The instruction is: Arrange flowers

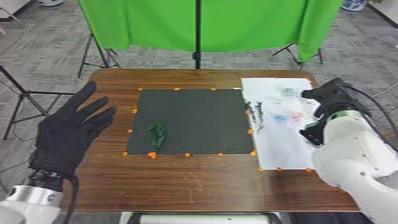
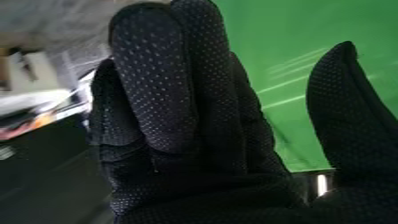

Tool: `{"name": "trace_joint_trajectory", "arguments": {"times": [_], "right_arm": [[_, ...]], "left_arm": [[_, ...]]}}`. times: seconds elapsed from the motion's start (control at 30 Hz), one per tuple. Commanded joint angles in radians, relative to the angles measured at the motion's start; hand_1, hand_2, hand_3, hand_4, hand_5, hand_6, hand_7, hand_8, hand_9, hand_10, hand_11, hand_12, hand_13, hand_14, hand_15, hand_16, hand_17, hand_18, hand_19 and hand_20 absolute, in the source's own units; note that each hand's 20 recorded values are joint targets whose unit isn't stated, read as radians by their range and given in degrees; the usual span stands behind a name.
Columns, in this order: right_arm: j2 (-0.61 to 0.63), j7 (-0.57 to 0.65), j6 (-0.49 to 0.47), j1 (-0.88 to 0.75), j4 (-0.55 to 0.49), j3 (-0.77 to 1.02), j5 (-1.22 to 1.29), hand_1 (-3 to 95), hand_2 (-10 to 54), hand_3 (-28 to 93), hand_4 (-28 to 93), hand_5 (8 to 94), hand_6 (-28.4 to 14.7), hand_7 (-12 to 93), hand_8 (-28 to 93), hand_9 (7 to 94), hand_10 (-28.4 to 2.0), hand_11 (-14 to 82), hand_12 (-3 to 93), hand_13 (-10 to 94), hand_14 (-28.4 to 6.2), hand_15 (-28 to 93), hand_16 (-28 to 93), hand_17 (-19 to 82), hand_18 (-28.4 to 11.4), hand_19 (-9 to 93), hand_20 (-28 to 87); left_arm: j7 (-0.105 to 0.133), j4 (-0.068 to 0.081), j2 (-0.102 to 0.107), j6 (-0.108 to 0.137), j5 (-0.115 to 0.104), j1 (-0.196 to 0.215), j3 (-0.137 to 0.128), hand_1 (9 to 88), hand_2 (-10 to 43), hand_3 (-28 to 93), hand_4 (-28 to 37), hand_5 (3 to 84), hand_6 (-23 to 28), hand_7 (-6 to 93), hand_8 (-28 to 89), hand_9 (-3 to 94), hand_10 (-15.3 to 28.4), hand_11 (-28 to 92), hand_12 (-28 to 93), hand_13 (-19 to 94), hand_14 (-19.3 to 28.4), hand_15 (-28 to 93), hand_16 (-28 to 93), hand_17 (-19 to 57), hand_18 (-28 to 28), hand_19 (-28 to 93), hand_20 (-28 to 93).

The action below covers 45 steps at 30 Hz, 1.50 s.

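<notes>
Pink and blue flowers point(image 1: 281, 119) lie close together on the white board point(image 1: 277, 150) at right, so a low sweep by the right hand point(image 1: 334, 95) could scatter them. That hand's fingers are straight, thumb well apart, gripping nothing; it does not touch the board. The left hand point(image 1: 69, 130) is spread, empty. Green foliage point(image 1: 157, 135) lies on the dark mat point(image 1: 200, 115), near left.
</notes>
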Motion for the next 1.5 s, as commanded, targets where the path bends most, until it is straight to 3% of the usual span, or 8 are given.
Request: {"name": "trace_joint_trajectory", "arguments": {"times": [0.03,0.07,0.1,0.47,0.5,0.53,0.8,1.5], "right_arm": [[-0.005,0.060,-0.034,-0.315,-0.027,0.148,-0.035,31.0,0.7,67,-21,62.0,-6.5,10,-11,89.3,-16.4,22.9,16.6,85,-11.8,54,16,47,-26.3,93,14],[-0.003,0.063,-0.034,-0.330,-0.029,0.155,-0.039,31.1,0.7,67,-21,62.3,-6.5,10,-11,89.3,-16.3,22.9,16.6,85,-11.7,54,16,47,-26.3,93,14],[-0.004,0.070,-0.039,-0.347,-0.033,0.165,-0.047,31.1,0.6,67,-21,62.6,-6.5,10,-11,89.4,-16.3,23.0,16.7,85,-11.7,53,16,47,-26.2,93,14],[-0.005,0.110,-0.093,-0.484,-0.050,0.229,-0.119,32.0,-1.6,66,-21,63.3,-6.8,9,-10,89.3,-16.2,23.0,16.9,85,-11.6,53,16,47,-26.1,93,14],[-0.003,0.111,-0.095,-0.486,-0.048,0.233,-0.116,32.0,-2.0,66,-21,63.3,-6.9,9,-10,89.3,-16.3,22.9,16.8,85,-11.6,53,16,47,-26.1,93,14],[-0.005,0.112,-0.096,-0.488,-0.047,0.237,-0.110,32.1,-2.3,66,-21,63.3,-7.1,9,-11,89.2,-16.3,22.9,16.8,85,-11.6,53,16,47,-26.0,93,14],[0.005,0.120,-0.127,-0.455,-0.003,0.200,-0.108,33.0,-3.3,66,-21,62.0,-7.5,8,-10,88.3,-16.4,22.7,16.8,84,-11.6,54,17,46,-26.0,93,13],[0.030,0.127,-0.152,-0.286,0.102,-0.026,-0.104,35.6,-6.2,66,-22,63.1,-5.9,10,-10,86.9,-15.8,23.3,16.7,82,-11.4,54,16,45,-25.3,93,10]], "left_arm": [[0.024,-0.002,-0.012,0.018,-0.001,0.035,-0.001,22.8,6.6,75,-25.3,25.2,4.4,15.3,-11,22.0,17.1,18,13,14,22.8,28,0,-18.7,23.5,38,9],[0.022,-0.002,-0.014,0.015,-0.001,0.039,-0.005,22.8,6.6,75,-25.3,25.2,4.4,15.3,-11,22.0,17.1,18,13,14,22.8,28,0,-18.7,23.5,38,9],[0.029,-0.002,-0.002,0.021,-0.008,0.044,-0.005,22.8,6.6,75,-25.3,25.2,4.4,15.3,-11,22.0,17.2,18,13,14,22.7,28,0,-18.7,23.5,38,9],[0.008,0.002,-0.016,0.010,0.001,0.034,-0.007,22.7,6.6,75,-25.3,25.2,4.4,15.2,-11,22.1,17.2,18,13,14,22.7,28,0,-18.7,23.4,38,9],[0.018,0.004,-0.002,0.016,-0.008,0.036,-0.004,22.7,6.6,75,-25.3,25.2,4.4,15.2,-11,22.1,17.2,18,13,14,22.8,28,0,-18.7,23.4,38,9],[0.014,0.004,-0.007,0.013,-0.006,0.034,-0.004,22.7,6.6,75,-25.3,25.2,4.4,15.3,-11,22.1,17.2,18,13,14,22.7,28,0,-18.7,23.4,38,9],[-0.003,0.004,-0.019,0.010,0.001,0.026,0.003,22.7,6.5,75,-25.3,25.3,4.5,15.3,-11,22.2,17.2,18,13,14,22.7,28,0,-18.7,23.5,38,9],[0.001,0.007,-0.019,0.011,-0.004,0.023,0.010,22.7,6.5,75,-25.3,25.2,4.4,15.2,-11,22.3,17.3,18,13,14,22.9,28,0,-18.7,23.5,38,9]]}}
